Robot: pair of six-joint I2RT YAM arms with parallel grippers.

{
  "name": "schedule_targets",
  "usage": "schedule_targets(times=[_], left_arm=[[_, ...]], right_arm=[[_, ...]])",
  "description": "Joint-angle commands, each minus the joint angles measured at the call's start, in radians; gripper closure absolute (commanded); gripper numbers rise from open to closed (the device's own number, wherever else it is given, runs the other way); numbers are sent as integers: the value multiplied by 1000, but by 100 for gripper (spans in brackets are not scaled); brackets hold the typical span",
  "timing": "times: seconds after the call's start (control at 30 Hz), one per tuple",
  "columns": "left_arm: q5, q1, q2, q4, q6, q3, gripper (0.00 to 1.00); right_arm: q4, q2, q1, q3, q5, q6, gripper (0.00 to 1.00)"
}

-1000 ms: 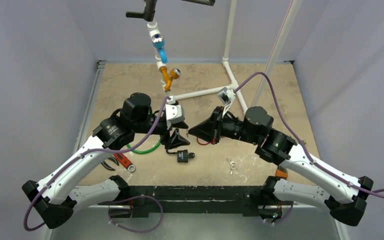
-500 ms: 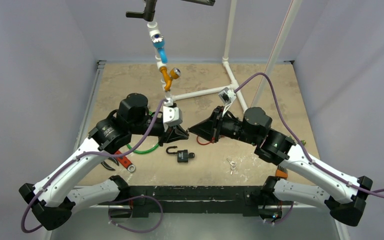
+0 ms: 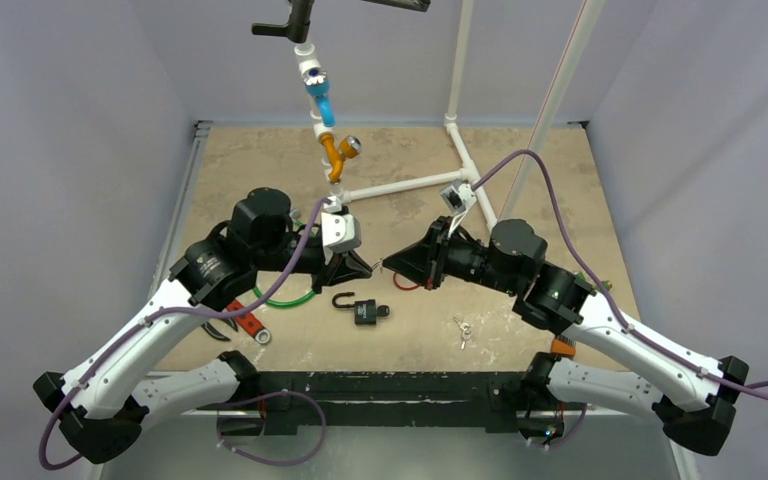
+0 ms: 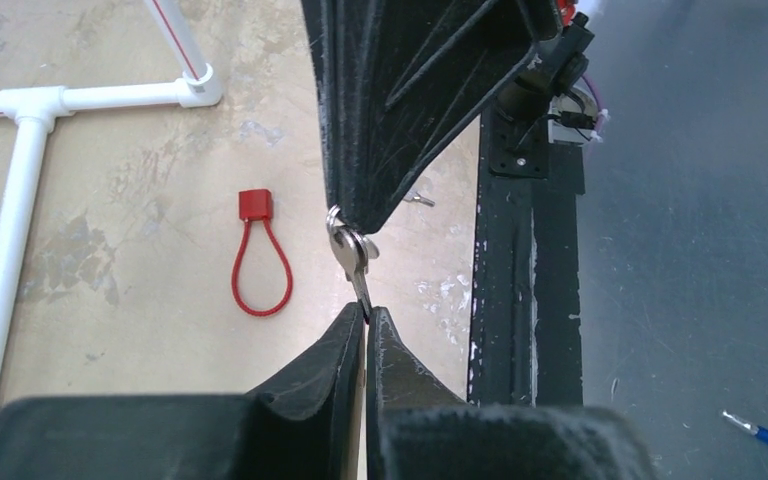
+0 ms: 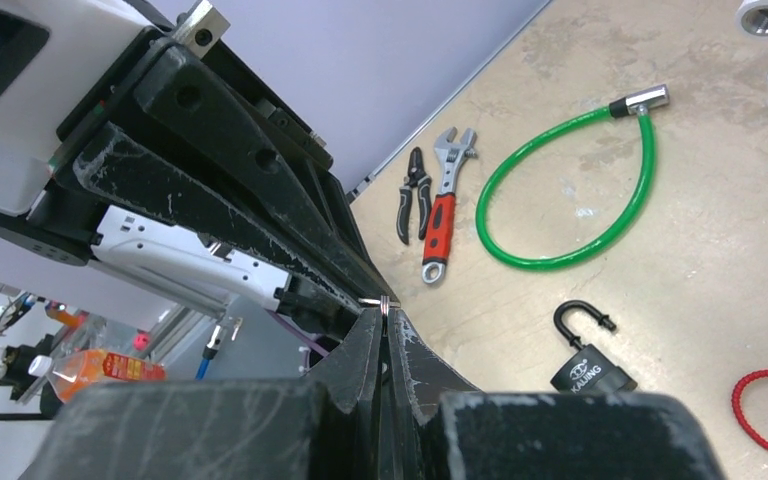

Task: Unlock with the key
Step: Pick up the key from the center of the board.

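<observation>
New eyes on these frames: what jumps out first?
The left gripper and right gripper meet tip to tip above mid-table, both pinched on a small silver key between them. Just below, nearer the bases, a black padlock lies on the table.

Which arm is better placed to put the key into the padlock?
Right, probably. The right gripper holds the key by its ring end, while the left gripper pinches the blade tip, which must be free to enter the padlock.
</observation>
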Motion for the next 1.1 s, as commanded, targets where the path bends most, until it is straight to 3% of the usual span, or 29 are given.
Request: schedule_targets(times=[0.0, 0.23, 0.7, 0.83, 0.9, 1.07], left_arm=[[-50, 2, -23, 41, -11, 61, 100], [-68, 11, -23, 21, 10, 71, 100], [63, 11, -11, -68, 84, 100, 100], [50, 11, -16, -75, 92, 92, 100], [38, 10, -17, -73, 96, 91, 100], [12, 11, -19, -67, 98, 91, 100]], right_arm=[[-26, -17, 3, -9, -5, -43, 100], [-55, -11, 3, 0, -47, -71, 100], [-82, 26, 3, 57, -84, -104, 97], [-88, 6, 3, 72, -69, -114, 100], [-81, 3, 4, 75, -86, -118, 96], [-97, -6, 3, 78, -88, -127, 67]])
